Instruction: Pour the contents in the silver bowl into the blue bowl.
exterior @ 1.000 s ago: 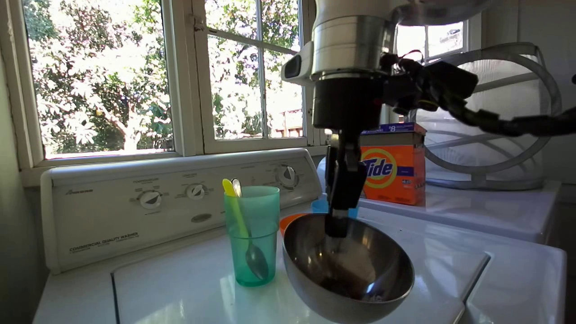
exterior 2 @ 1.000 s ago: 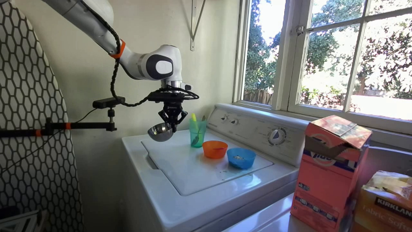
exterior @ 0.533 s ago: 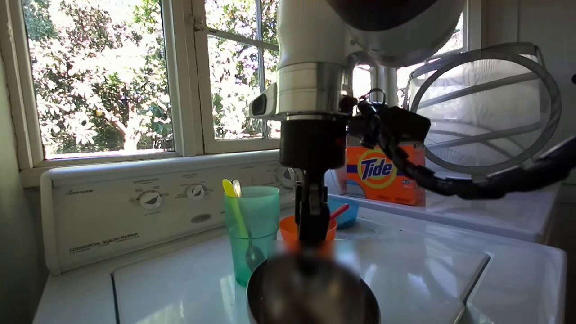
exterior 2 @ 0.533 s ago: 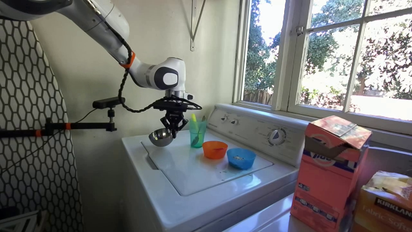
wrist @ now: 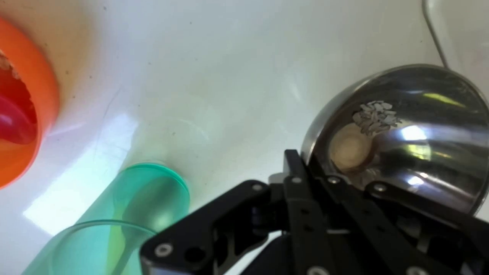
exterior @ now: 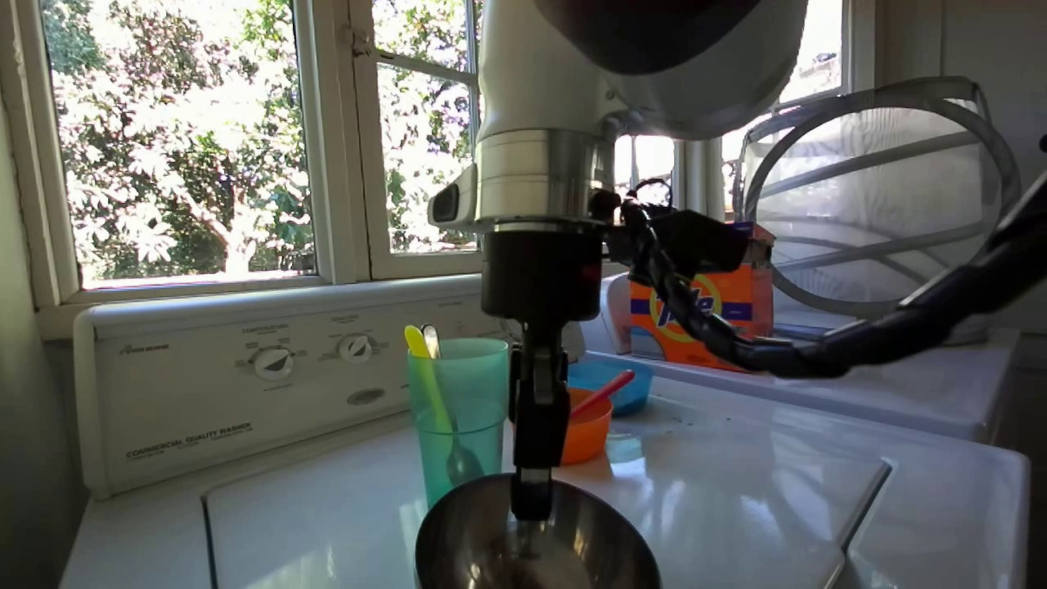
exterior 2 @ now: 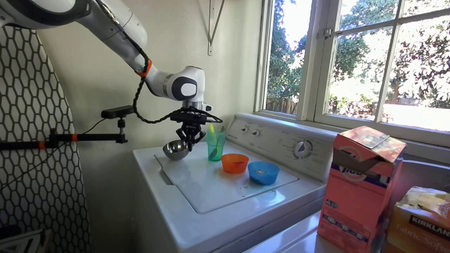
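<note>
The silver bowl (exterior: pixel 597 544) is held by its rim in my gripper (exterior: pixel 532 501), which is shut on it. In an exterior view the silver bowl (exterior 2: pixel 175 151) hangs low over the far left part of the washer lid, below the gripper (exterior 2: pixel 190 144); I cannot tell if it touches. In the wrist view the gripper (wrist: pixel 300 162) pinches the left rim of the silver bowl (wrist: pixel 439 160). The contents (wrist: pixel 376 117) lie inside as a small heap of pale flakes. The blue bowl (exterior 2: pixel 263 174), also in an exterior view (exterior: pixel 631 391), stands on the lid with pale bits inside.
An orange bowl (exterior 2: pixel 235 164) with a red spoon stands beside the blue bowl. A teal cup (exterior 2: pixel 215 144) with spoons stands close to the gripper, also in the wrist view (wrist: pixel 153 198). Specks lie on the lid. A Tide box (exterior 2: pixel 358 196) stands at the right.
The arm has lowered and carried the silver bowl down, farther from the blue bowl in an exterior view. The silver bowl looks more level. The gripper stays shut on its rim.
</note>
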You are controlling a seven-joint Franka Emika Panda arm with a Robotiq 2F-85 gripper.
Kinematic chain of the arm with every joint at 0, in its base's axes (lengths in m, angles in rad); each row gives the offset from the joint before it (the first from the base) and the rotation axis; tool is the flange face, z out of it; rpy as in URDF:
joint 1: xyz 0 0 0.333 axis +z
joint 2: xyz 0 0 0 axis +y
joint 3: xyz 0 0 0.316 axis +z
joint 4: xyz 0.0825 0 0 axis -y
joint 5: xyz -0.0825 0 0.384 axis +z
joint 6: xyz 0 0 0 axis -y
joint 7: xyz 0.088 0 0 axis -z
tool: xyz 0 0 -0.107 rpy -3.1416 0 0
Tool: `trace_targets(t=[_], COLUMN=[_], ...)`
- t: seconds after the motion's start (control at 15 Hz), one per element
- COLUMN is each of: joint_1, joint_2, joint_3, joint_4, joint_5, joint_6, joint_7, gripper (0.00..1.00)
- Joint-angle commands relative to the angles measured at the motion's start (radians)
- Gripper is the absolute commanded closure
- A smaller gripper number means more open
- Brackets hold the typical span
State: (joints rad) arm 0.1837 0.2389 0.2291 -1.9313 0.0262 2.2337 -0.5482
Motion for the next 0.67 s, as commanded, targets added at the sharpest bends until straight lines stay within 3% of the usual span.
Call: trace_targets(t=[0.0, 0.27, 0.6], joint_1=[-0.024, -0.025, -0.009], joint_2=[0.015, 0.022, 0.042], joint_3=[0.015, 0.001, -0.011], joint_4=[0.064, 0.119, 0.145], joint_5=[0.026, -0.005, -0.067], joint_6=[-0.111, -0.248, -0.295], joint_7=[-0.068, -0.088, -0.036], gripper=[0.99, 0.99, 0.99])
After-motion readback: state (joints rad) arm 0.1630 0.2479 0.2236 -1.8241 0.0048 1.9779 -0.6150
